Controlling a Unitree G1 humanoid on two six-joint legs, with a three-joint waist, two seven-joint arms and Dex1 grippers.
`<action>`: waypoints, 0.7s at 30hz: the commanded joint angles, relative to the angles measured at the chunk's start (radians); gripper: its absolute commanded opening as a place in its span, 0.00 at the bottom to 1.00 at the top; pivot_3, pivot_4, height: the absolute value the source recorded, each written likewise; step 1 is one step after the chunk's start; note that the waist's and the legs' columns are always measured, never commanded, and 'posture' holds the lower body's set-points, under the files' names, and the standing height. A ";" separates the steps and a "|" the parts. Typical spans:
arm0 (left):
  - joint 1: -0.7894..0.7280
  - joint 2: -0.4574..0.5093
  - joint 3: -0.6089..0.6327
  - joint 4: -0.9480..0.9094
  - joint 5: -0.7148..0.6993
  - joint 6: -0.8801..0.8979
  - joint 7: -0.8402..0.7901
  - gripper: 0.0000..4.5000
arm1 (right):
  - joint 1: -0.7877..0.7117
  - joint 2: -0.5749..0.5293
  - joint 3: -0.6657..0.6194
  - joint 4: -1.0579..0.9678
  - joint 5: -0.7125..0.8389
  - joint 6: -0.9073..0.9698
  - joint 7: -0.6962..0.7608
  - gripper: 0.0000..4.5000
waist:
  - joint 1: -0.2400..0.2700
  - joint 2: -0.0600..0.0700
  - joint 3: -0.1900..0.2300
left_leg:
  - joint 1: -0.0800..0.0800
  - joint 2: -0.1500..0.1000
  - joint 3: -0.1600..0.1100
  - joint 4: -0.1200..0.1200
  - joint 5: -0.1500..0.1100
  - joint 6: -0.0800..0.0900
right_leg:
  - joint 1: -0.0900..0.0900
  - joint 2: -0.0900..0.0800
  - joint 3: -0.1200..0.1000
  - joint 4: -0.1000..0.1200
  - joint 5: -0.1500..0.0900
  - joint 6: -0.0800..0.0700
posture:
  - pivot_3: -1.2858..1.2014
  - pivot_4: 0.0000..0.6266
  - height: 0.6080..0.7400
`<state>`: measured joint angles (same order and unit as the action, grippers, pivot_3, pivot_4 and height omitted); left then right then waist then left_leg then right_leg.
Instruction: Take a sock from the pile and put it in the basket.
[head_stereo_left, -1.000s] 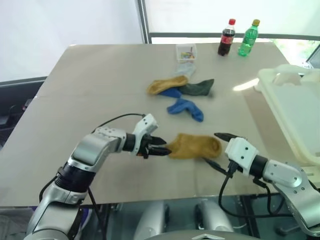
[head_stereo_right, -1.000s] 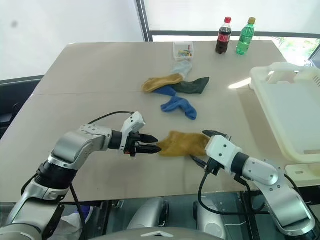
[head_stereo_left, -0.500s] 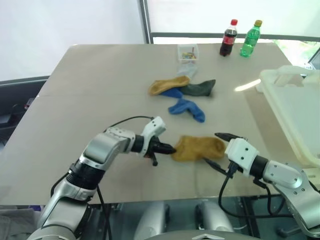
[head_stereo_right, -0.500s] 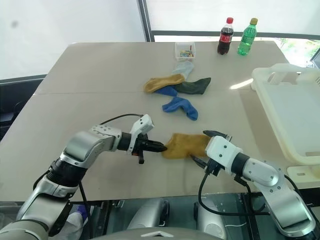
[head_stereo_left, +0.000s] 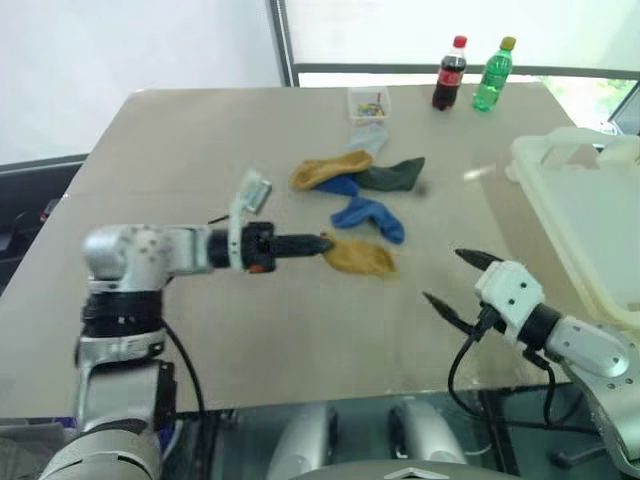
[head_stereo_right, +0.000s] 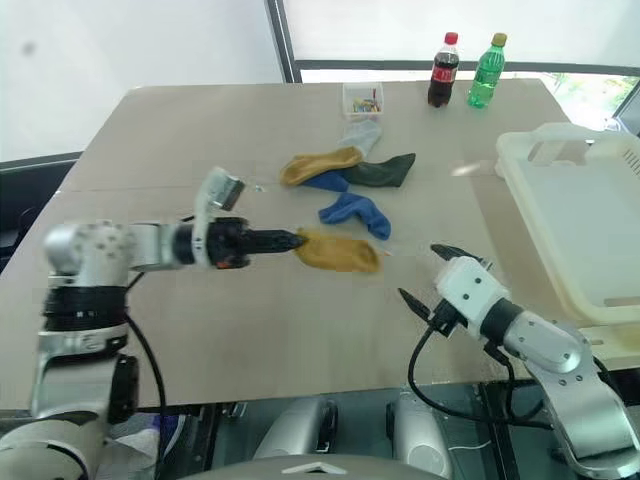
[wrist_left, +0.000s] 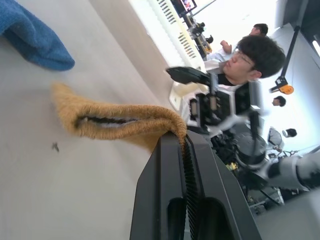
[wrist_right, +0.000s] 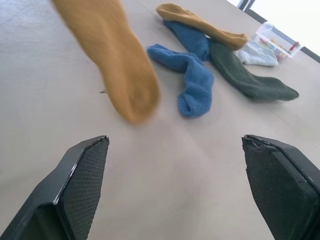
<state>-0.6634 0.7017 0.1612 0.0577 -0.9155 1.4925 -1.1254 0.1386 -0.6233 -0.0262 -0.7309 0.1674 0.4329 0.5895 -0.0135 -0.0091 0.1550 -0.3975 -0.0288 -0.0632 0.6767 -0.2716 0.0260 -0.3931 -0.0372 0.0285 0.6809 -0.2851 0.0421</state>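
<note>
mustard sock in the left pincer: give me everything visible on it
The mustard sock is a soft, fuzzy knit. The left pincer is shut on one end of it, near the open cuff, whose dark slit shows in the left wrist view. From there it hangs out level and sags toward the table; whether its free end rests there is unclear. It is apart from the blue sock and the pile behind it. The open right pincer is clear of it.

Six socks (head_stereo_left: 365, 216), two bottles (head_stereo_left: 446, 74), one basket (head_stereo_left: 590, 215), one box (head_stereo_left: 368, 103).
</note>
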 joint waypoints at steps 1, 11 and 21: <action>-0.065 0.080 0.049 -0.030 -0.104 0.070 -0.072 0.01 | 0.001 0.003 -0.040 -0.038 0.022 -0.007 -0.003 0.98 | 0.003 0.000 0.000 | 0.000 0.000 0.000 0.000 0.000 0.000 | 0.000 0.000 0.000 0.000 0.000 0.000 | 0.52 0.24 1.00; -0.210 0.199 -0.102 0.026 -0.082 0.043 -0.126 0.01 | 0.049 0.004 -0.094 -0.060 0.043 0.003 -0.013 0.98 | -0.002 -0.001 0.001 | 0.000 -0.001 0.000 -0.001 0.000 0.000 | 0.000 0.000 0.001 0.000 0.000 0.000 | 0.52 0.24 1.00; -0.160 0.377 -0.124 -0.005 -0.076 0.002 -0.213 0.01 | 0.069 0.016 -0.096 -0.041 0.052 -0.026 -0.018 0.98 | -0.002 -0.001 0.001 | 0.000 0.000 0.002 -0.002 -0.001 0.001 | -0.002 0.001 0.003 0.000 0.000 0.000 | 0.52 0.24 1.00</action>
<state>-0.8161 1.0459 0.0269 0.0759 -0.9883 1.5245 -1.3049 0.2168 -0.6131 -0.0984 -0.7506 0.2096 0.4298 0.5786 -0.0158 -0.0100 0.1564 -0.3976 -0.0287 -0.0614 0.6746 -0.2723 0.0272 -0.3951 -0.0366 0.0308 0.6810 -0.2852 0.0419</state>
